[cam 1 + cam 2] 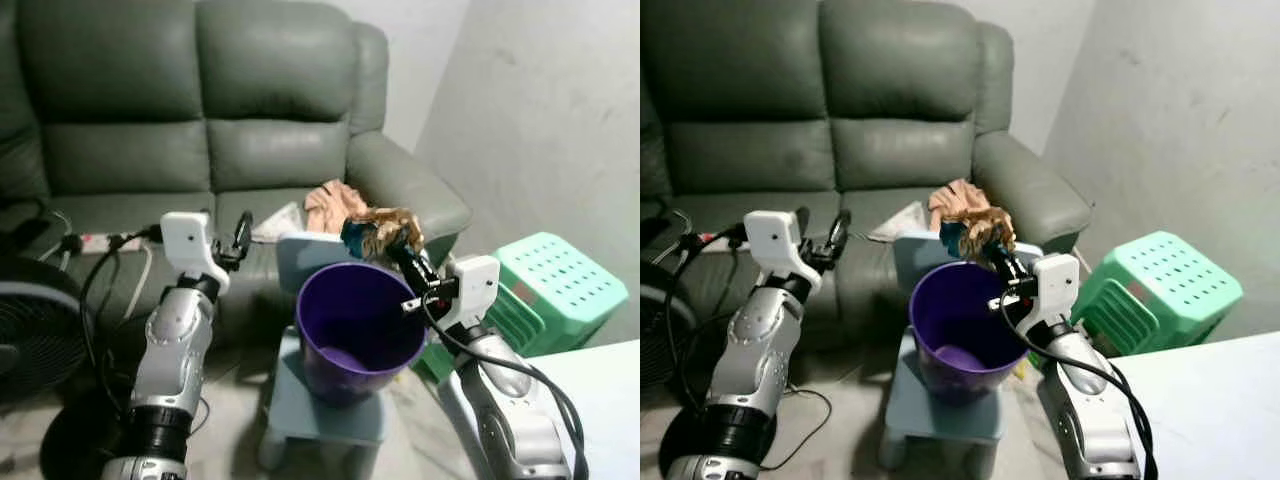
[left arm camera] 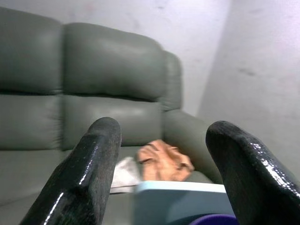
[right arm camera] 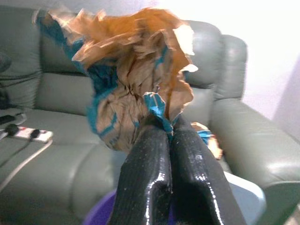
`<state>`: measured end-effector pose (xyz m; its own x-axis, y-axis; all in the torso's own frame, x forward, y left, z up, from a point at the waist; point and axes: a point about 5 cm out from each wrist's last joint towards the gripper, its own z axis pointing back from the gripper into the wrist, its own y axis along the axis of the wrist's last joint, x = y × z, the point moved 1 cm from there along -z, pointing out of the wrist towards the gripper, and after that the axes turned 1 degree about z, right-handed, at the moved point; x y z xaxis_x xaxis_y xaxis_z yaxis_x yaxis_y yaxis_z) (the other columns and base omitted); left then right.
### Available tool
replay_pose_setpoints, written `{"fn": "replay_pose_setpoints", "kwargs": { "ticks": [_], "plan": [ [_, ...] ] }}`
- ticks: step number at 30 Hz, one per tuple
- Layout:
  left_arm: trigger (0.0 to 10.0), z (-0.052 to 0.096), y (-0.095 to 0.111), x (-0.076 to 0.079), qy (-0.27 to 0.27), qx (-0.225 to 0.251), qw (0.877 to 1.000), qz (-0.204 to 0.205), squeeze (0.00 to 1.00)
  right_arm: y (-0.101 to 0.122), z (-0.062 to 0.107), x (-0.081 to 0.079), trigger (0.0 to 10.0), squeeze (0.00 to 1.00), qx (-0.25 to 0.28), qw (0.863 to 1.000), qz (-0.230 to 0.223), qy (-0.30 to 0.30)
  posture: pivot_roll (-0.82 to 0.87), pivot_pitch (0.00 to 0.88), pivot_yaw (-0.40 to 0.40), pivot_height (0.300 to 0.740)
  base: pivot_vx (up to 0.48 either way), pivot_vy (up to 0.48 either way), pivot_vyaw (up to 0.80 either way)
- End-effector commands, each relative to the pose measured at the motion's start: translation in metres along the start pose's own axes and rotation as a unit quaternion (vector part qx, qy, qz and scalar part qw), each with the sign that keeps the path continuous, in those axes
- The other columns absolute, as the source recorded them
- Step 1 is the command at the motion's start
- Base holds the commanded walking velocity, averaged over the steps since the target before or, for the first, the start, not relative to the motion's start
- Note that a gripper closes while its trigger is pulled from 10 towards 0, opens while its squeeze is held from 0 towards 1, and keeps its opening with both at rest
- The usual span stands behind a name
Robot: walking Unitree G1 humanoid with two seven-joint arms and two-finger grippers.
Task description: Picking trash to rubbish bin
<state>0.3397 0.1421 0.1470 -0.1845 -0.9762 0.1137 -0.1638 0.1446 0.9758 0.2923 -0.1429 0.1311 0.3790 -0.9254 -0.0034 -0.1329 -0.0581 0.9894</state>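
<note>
Carrying to bin: crumpled wrapper (image 1: 383,232) is pinched in closed right claw (image 1: 397,247) above purple bin's (image 1: 322,300) rim | left claw (image 1: 241,234) is spread, empty | next: release judged needed over bin mouth.

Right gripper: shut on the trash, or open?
Shut. The right gripper pinches the crumpled paper wrapper, held above the purple bin.

Crumpled brown-and-teal paper trash (image 1: 383,231) above rim of upright purple bin (image 1: 358,330) on pale stool.
</note>
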Motion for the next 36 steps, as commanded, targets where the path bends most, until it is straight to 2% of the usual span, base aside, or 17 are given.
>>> {"fn": "replay_pose_setpoints", "kwargs": {
  "ticks": [1,8,11,14,18,20,22,23,24,26,30,32,34,36],
  "plan": [
    [10.0,0.0,0.0,0.011,-0.018,0.005,1.0,-0.003,0.0,-0.001,0.004,0.008,10.0,0.0,-0.014,1.0,0.013,-0.01,0.03,0.0,-0.114,0.74,0.0,0.0,0.0],
    [10.0,0.007,0.0,0.012,-0.022,0.013,1.0,0.005,0.0,-0.001,-0.001,0.019,10.0,0.0,-0.038,0.998,0.039,-0.01,0.03,0.0,-0.123,0.74,0.0,0.0,0.0],
    [10.0,0.014,-0.006,0.013,-0.022,0.002,1.0,0.008,0.0,0.002,-0.011,0.028,10.0,0.0,-0.053,0.997,0.053,-0.003,0.03,0.0,-0.13,0.74,0.0,0.0,0.0],
    [10.0,0.017,-0.007,0.016,-0.024,0.002,1.0,0.012,0.0,0.004,-0.017,0.031,10.0,0.0,-0.058,0.997,0.057,0.007,0.04,0.0,-0.136,0.74,0.0,0.0,0.0],
    [10.0,0.022,-0.007,0.027,-0.036,0.007,0.999,0.021,0.0,0.007,-0.031,0.032,10.0,0.0,-0.067,0.996,0.06,0.027,0.05,0.0,-0.152,0.74,0.0,0.0,0.0],
    [10.0,0.03,-0.009,0.042,-0.062,0.005,0.997,0.034,0.0,0.005,-0.039,0.031,10.0,0.0,-0.076,0.993,0.078,0.046,0.06,0.0,-0.162,0.74,0.0,0.0,0.0],
    [10.0,0.033,-0.009,0.047,-0.07,0.004,0.997,0.036,0.0,0.004,-0.041,0.031,10.0,0.0,-0.079,0.992,0.08,0.05,0.06,0.0,-0.167,0.74,0.0,0.0,0.0],
    [10.0,0.042,-0.012,0.06,-0.093,-0.003,0.995,0.037,0.0,0.003,-0.046,0.031,10.0,0.0,-0.087,0.991,0.08,0.06,0.07,0.0,-0.171,0.74,0.0,0.0,0.0],
    [10.0,0.042,-0.012,0.06,-0.093,-0.003,0.995,0.037,0.0,0.003,-0.046,0.031,10.0,0.0,-0.087,0.991,0.08,0.06,0.07,0.0,-0.171,0.74,0.0,0.0,0.0],
    [10.0,0.052,-0.015,0.072,-0.108,-0.011,0.993,0.046,0.0,0.0,-0.051,0.029,10.0,0.0,-0.096,0.989,0.083,0.076,0.07,0.0,-0.182,0.74,0.0,0.0,0.0],
    [10.0,0.055,-0.016,0.076,-0.111,-0.015,0.992,0.051,0.0,-0.001,-0.053,0.028,10.0,0.0,-0.101,0.988,0.086,0.081,0.07,0.0,-0.183,0.74,0.0,0.0,0.0],
    [10.0,0.059,-0.017,0.08,-0.114,-0.017,0.992,0.052,0.0,-0.004,-0.055,0.027,10.0,0.0,-0.11,0.987,0.083,0.086,0.07,0.0,-0.188,0.74,0.0,0.0,0.0],
    [10.0,0.071,-0.016,0.089,-0.12,-0.023,0.991,0.058,0.0,-0.013,-0.059,0.025,10.0,0.0,-0.135,0.983,0.083,0.095,0.08,0.009,-0.208,0.74,0.0,0.0,0.0],
    [10.0,0.071,-0.016,0.089,-0.12,-0.023,0.991,0.058,0.0,-0.013,-0.059,0.025,10.0,0.0,-0.135,0.983,0.083,0.095,0.08,0.009,-0.208,0.74,0.0,0.0,0.0]
  ]
}}
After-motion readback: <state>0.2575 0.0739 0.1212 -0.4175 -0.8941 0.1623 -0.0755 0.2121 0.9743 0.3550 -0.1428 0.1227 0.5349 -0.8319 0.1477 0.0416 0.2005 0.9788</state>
